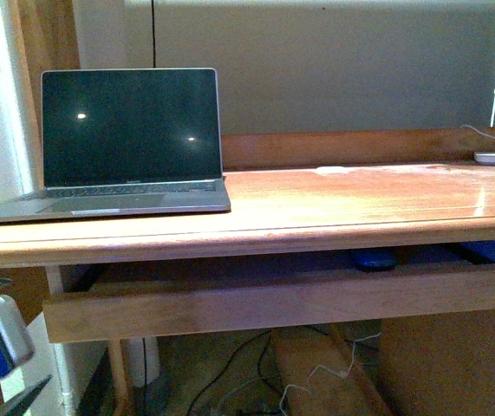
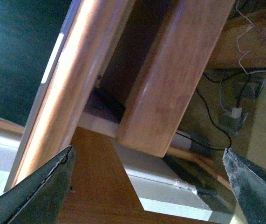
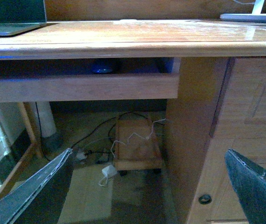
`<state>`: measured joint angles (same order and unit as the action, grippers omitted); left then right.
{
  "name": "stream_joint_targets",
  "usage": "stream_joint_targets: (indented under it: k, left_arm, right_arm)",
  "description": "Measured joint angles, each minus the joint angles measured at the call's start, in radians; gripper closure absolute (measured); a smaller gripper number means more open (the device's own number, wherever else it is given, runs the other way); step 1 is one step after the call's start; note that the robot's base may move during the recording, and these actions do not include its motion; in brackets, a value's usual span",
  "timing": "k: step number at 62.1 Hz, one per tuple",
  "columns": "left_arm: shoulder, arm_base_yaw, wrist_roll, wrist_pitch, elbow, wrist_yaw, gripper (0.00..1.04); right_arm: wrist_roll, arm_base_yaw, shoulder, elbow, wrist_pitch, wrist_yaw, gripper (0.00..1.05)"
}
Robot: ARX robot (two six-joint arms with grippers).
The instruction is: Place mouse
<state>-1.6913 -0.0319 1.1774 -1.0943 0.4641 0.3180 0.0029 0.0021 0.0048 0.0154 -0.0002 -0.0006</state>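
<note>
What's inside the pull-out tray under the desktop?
The mouse lies in the tray, near its right end; only its top shows. The tray's front wall hides its lower part and the tray floor.

Wooden desk [image 1: 360, 199] (glossy top) against pale wall [image 1: 334, 61]; cables [image 3: 132, 136] on floor [image 3: 137, 201].

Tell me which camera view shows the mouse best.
The front view, narrowly: the mouse sits under the desktop, its rounded top showing above the drawer front, blue-tinted against the dark. The right wrist view shows the same mouse, likewise half hidden and in shadow. The left wrist view shows no mouse.
</note>
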Motion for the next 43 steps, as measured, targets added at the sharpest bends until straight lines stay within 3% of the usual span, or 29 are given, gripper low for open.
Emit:
stream_joint_targets:
  k: [20, 43]
  left_arm:
    - [-0.247, -0.007, 0.221, -0.084, 0.193, 0.069, 0.08]
    - [-0.389, -0.001, 0.251, -0.024, 0.348, 0.150, 0.08]
  right_arm:
    - [0.000, 0.000, 0.000, 0.000, 0.000, 0.000, 0.07]
    - [0.000, 0.000, 0.000, 0.000, 0.000, 0.000, 0.07]
